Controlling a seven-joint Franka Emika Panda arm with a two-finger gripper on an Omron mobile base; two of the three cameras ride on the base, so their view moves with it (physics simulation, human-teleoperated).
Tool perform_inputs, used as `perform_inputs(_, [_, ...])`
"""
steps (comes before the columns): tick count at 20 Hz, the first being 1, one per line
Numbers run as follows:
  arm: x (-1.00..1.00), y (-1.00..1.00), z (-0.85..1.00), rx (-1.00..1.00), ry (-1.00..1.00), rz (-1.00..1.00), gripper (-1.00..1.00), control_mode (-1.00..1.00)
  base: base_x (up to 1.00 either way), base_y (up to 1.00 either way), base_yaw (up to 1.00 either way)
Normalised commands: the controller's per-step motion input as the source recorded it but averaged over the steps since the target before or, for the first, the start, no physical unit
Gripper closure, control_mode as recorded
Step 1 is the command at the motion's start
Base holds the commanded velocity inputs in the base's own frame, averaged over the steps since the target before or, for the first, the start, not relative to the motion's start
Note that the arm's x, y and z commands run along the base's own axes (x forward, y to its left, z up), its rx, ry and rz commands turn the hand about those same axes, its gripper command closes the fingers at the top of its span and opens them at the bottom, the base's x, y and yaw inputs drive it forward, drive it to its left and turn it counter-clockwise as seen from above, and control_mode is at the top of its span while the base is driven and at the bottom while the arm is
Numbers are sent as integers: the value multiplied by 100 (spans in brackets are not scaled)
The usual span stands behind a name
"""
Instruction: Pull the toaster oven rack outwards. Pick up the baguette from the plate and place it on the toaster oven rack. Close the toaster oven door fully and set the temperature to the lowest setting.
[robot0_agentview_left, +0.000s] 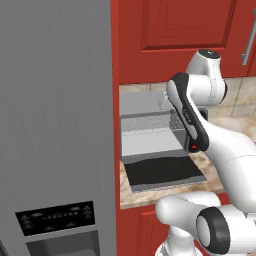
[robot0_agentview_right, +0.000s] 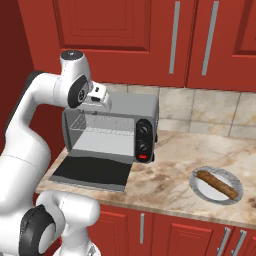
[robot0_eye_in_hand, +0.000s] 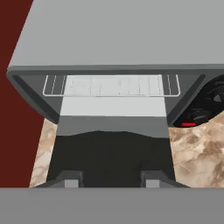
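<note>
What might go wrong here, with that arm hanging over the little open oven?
The end effector hovers above the lowered toaster oven door; descending carelessly, it might strike the glass instead of reaching the toaster oven rack, still seated inside. The baguette waits on its plate near the counter's front edge, where a wide swing might knock it.

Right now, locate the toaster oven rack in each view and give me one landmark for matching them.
Left base view: the toaster oven rack sits center, inside the open cavity, left of the arm.
Right base view: the rack is left of center, inside the cavity.
Hand view: the rack spans the upper middle.
Shared landmark: the red button.
</note>
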Motion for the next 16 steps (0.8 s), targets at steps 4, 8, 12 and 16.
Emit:
perform_inputs(4, [-6, 0, -2, 0, -1, 0, -100, -100, 0, 0, 0])
perform_inputs(8, [-15, 0, -9, 0, -3, 0, -100, -100, 0, 0, 0])
perform_inputs(12, [-17, 0, -14, 0, -1, 0, -100, -100, 0, 0, 0])
perform_inputs(16, [-18, 0, -19, 0, -7, 0, -100, -100, 0, 0, 0])
